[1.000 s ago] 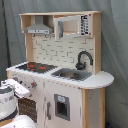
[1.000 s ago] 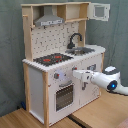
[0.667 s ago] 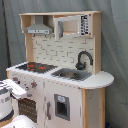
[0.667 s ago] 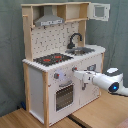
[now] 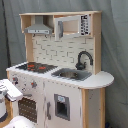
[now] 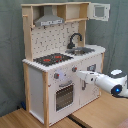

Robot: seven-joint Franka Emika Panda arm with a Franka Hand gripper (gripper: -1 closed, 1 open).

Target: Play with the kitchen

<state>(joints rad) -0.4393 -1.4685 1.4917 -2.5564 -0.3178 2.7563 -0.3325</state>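
The kitchen (image 5: 55, 75) (image 6: 62, 60), a toy play unit of white panels framed in light wood, is standing upright on a wooden floor (image 6: 95, 112) before a grey-green curtain (image 6: 12, 50), filling the middle of both exterior views. Its countertop is carrying a flat black hob (image 5: 36, 66) (image 6: 52, 59) with red rings and, beside it, a shallow silver sink (image 5: 71, 74) (image 6: 82, 50) of metallic sheen. A black faucet (image 5: 83, 59) (image 6: 74, 40) is arching in a hooked curve over the sink. The back wall is showing a pale brick-tile pattern. Above the hob, a grey hood (image 5: 38, 27) (image 6: 49, 20) of tapered, trapezoid form is hanging under the wooden top shelf. An upper cabinet door (image 6: 99, 12) with a clear pane is standing swung open at the second exterior view's right. On the white front, an oven door (image 6: 64, 95) (image 5: 27, 107) with a dark rectangular window is sitting below a row of round knobs (image 6: 56, 76).

The gripper (image 6: 80, 74), at the end of the smooth white arm (image 6: 107, 81), is reaching in from the second exterior view's right, its tip lying against or just before the front panel near the knobs. Whether the jaws are apart or together, the views do not show.
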